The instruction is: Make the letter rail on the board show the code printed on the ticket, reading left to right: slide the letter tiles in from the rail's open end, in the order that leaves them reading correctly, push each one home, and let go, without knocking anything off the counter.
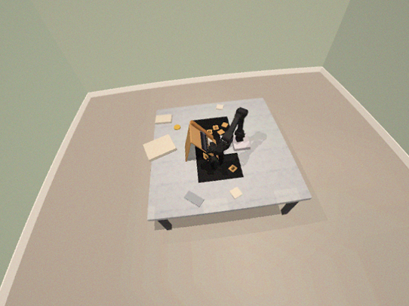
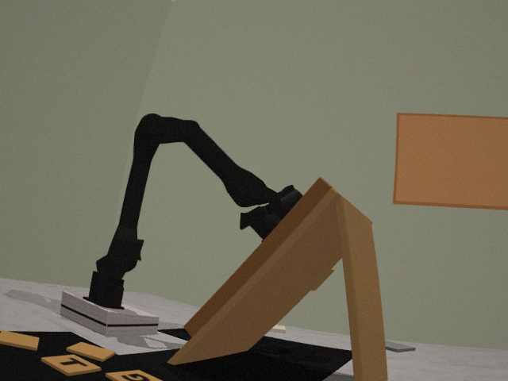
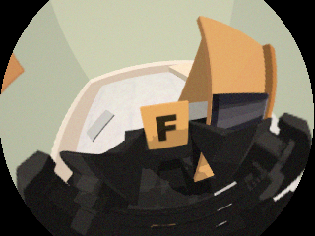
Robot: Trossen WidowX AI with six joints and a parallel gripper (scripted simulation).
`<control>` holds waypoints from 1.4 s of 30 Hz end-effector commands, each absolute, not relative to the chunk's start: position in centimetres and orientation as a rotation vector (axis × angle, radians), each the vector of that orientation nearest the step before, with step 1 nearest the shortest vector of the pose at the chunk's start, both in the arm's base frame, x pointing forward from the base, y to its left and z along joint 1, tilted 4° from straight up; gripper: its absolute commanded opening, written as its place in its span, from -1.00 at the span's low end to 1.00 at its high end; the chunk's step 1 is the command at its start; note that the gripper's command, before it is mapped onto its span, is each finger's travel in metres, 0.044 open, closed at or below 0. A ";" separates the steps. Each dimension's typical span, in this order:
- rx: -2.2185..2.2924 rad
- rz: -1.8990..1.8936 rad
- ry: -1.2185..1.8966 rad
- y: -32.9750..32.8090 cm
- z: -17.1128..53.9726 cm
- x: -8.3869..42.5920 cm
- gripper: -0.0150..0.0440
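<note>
Centrally, one black arm [image 1: 230, 131] [image 2: 139, 176], mounted on a pale block [image 1: 241, 144] [image 2: 83, 313] with a dark stripe. Item: one gripper [image 3: 167, 128], its fingers closed on the F tile [image 3: 165, 125]; the letter stands upright in the wrist view, the tile between the fingertips and beside the board. Item: one board [image 1: 199, 138] [image 2: 262, 271] [image 3: 236, 69], orange-brown, leaning back on a rear leg [image 2: 363, 286], its foot on the black mat [image 1: 209, 177] [image 2: 324, 356]. Item: one dark panel [image 3: 238, 112] on the board's front; its lettering, if any, too small or hidden to read. Item: one T tile [image 2: 70, 364], flat on the mat, lettered side up. Item: one plain-looking tile [image 2: 90, 351], just beside the T. Item: one further tile [image 2: 18, 340], at the view's edge. Item: one tile [image 2: 133, 375] with a curved letter, partly cut off. Item: one tile [image 1: 232, 167], on the mat's other part, apart from the rest. Item: one yellow disc [image 1: 177, 126], on the counter [image 1: 264, 175] [image 2: 163, 301] [image 3: 133, 93] behind the board. Item: one large cream block [image 1: 159, 147], overhanging the counter's edge. Item: one grey slab [image 1: 193, 198] [image 2: 400, 346] [image 3: 100, 125], flat. Item: one cream square [image 1: 235, 192], near the slab.
</note>
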State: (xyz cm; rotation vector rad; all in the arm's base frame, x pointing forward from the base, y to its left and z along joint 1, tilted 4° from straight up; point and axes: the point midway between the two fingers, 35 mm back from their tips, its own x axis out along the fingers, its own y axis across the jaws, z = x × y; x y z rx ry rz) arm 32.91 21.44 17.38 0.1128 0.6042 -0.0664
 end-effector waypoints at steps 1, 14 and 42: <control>0.112 -0.061 0.605 21.2 17.4 32.8 -0.49; 0.111 -0.061 0.605 20.6 17.3 32.8 -0.49; 0.110 -0.061 0.605 19.2 17.2 32.6 -0.49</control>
